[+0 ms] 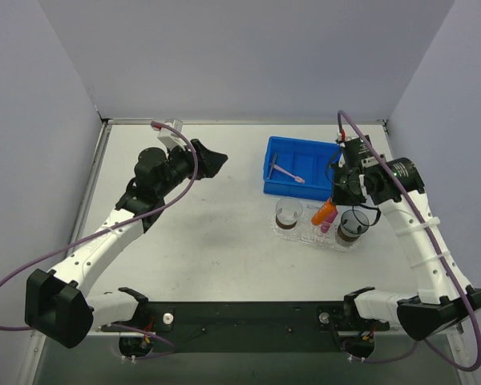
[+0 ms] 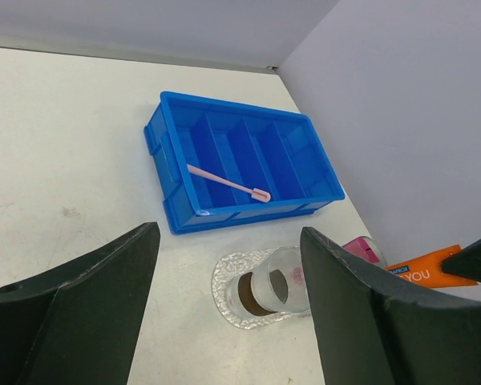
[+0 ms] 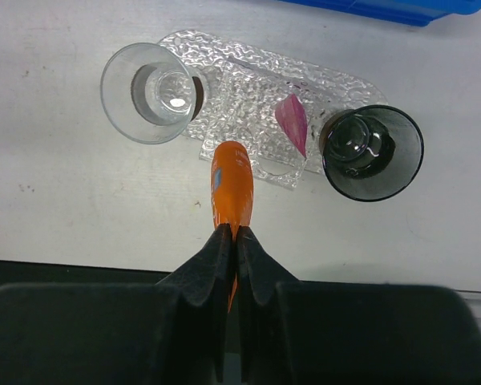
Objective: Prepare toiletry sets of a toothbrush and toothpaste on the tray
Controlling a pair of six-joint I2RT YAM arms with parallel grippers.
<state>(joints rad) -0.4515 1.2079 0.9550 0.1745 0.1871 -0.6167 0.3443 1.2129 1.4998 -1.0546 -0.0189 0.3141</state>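
The pale toothbrush (image 1: 287, 173) lies across the compartments of the blue bin; it also shows in the left wrist view (image 2: 228, 184). My right gripper (image 3: 232, 234) is shut on the flat end of the orange toothpaste tube (image 3: 231, 188) and holds it above the near edge of the clear bumpy tray (image 3: 248, 96). From above, the gripper (image 1: 331, 204) and the orange tube (image 1: 324, 212) are over the tray (image 1: 305, 234). The magenta tube (image 3: 292, 124) rests on the tray next to the dark cup. My left gripper (image 1: 212, 160) is open and empty, far to the left (image 2: 228, 241).
A clear cup (image 3: 152, 92) stands at the tray's left end and a dark cup (image 3: 371, 152) at its right end. The blue bin (image 1: 301, 152) sits just behind the tray. Walls close in the table at the back and on both sides.
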